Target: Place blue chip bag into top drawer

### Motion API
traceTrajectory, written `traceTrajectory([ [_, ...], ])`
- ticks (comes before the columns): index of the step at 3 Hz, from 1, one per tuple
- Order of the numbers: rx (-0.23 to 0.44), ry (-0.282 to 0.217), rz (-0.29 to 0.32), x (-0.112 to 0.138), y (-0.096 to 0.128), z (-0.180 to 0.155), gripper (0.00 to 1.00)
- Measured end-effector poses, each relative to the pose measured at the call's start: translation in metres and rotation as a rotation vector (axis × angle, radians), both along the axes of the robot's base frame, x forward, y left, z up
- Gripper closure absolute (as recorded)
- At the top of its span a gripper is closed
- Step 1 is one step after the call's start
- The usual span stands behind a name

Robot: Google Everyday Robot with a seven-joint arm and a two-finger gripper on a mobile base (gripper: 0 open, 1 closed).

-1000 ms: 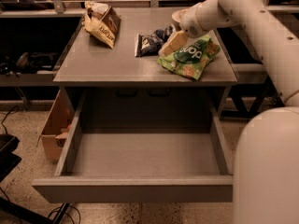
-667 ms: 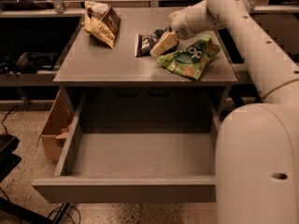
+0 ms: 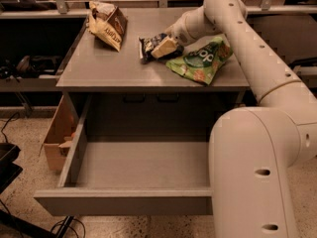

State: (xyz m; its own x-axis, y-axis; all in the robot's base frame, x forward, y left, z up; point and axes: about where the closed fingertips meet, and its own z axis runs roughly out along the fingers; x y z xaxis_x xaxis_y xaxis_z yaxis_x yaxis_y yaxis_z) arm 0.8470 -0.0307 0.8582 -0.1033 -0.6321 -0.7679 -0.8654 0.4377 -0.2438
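The blue chip bag (image 3: 150,44) lies crumpled on the grey cabinet top (image 3: 114,63), near its middle back. My gripper (image 3: 164,46) reaches in from the right and sits right over the bag's right side, its pale fingers (image 3: 165,47) touching or covering part of the bag. The top drawer (image 3: 133,172) is pulled wide open below the cabinet top, and its inside is bare. My arm (image 3: 247,43) arcs from the lower right up over the cabinet.
A green chip bag (image 3: 200,61) lies just right of the gripper. A tan-and-brown bag (image 3: 107,25) lies at the back left of the top. A cardboard box (image 3: 58,135) stands on the floor left of the drawer. Cables and dark gear lie at the left.
My gripper has moved left, off the green bag and onto the blue chip bag. My arm's base now fills more of the right side. The blue bag has shifted slightly left; the other bags have not moved.
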Motion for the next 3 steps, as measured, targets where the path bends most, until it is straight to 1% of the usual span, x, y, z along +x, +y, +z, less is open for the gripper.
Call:
traceTrajectory([
  [1, 0.003, -0.003, 0.005, 0.0, 0.007, 0.003, 0.63],
  [2, 0.041, -0.053, 0.072, -0.008, 0.022, 0.026, 0.87],
  [3, 0.063, -0.111, 0.178, -0.03, 0.038, 0.067, 1.0],
])
